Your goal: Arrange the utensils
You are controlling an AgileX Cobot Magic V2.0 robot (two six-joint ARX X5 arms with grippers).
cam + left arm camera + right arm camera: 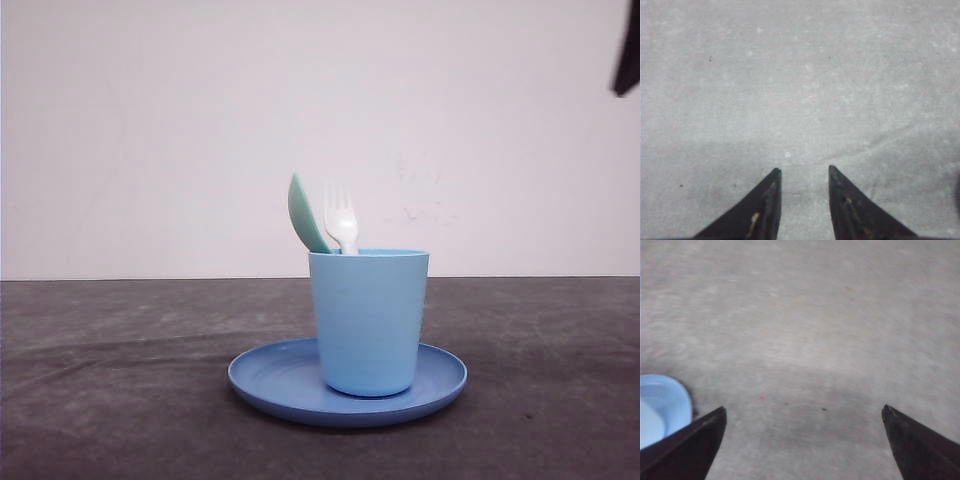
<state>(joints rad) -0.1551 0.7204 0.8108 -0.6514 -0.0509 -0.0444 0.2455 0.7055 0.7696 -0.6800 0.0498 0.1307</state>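
Two utensils: fork (pixel 341 220), spoon (pixel 304 215) upright in cup (pixel 368 320), handles hidden
Writing: none readable
Left gripper (pixel 804 172): parted slightly, empty
Right gripper (pixel 804 412): spread wide, empty

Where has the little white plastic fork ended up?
In the front view, the white plastic fork stands tines-up inside the light blue cup, just right of the mint-green spoon.

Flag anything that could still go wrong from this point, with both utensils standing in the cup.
The fork and spoon lean well above the cup rim, so a knock might tip them out. The right gripper is open beside the plate; a careless sweep could clip it and slide the cup, which merely rests on the plate.
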